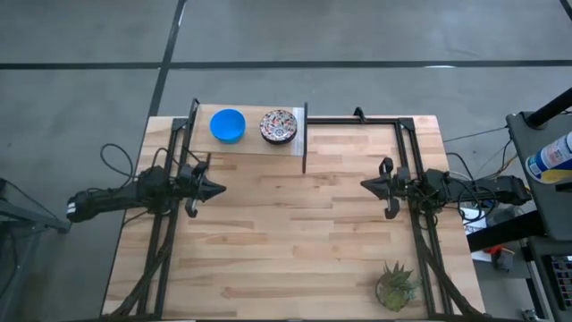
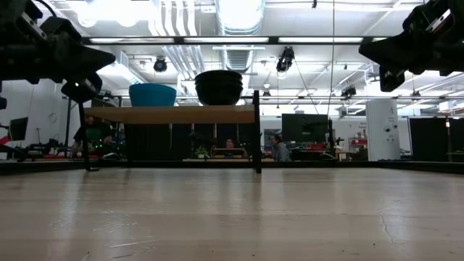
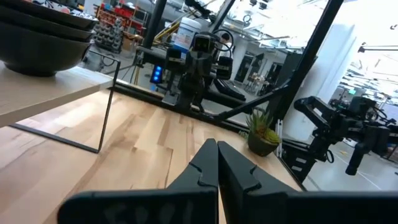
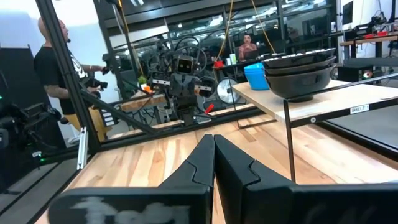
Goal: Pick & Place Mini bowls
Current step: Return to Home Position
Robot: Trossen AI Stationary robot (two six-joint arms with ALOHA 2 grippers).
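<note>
A blue bowl and patterned bowls (image 1: 278,126) sit on the far shelf (image 1: 251,146).
I'd ease left claw (image 1: 217,189) and right claw (image 1: 365,184), both pinched together and empty, home slowly, clear of it.

On your shelf (image 1: 251,148) at the surface's (image 1: 295,237) far left, a blue bowl (image 1: 228,125) sits just beside a patterned bowl (image 1: 278,126). Your left tool (image 1: 217,188) and right tool (image 1: 366,185) face each other, well apart, fingers pinched together. A potted plant (image 1: 397,286) stands at the near right corner.
</note>
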